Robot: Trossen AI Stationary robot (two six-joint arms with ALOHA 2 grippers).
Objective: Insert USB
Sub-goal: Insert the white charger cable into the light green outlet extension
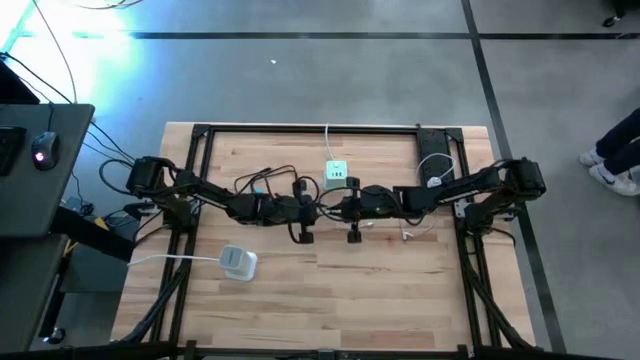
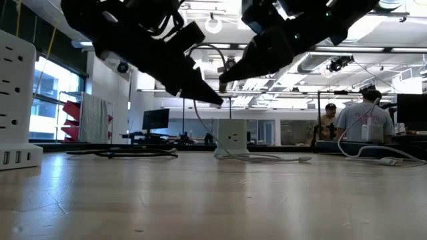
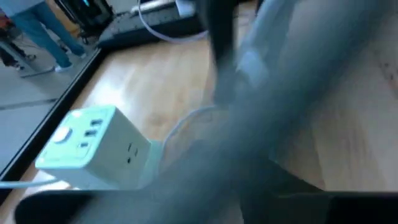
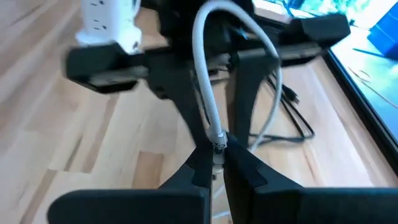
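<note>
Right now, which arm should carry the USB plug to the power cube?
Left, probably. The right gripper is shut on the white cable just behind its plug, raised mid-table near the green-topped power cube. The left gripper meets it there and appears to be about to close.

Bare wood [image 1: 330,300] toward the near edge; cube charger [image 1: 337,172] beyond both tools.

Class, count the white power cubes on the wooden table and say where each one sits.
2. One power cube sits near the table's far edge, behind the two meeting arms; the other power cube lies nearer the front, on the left arm's side. None seem hidden.
</note>
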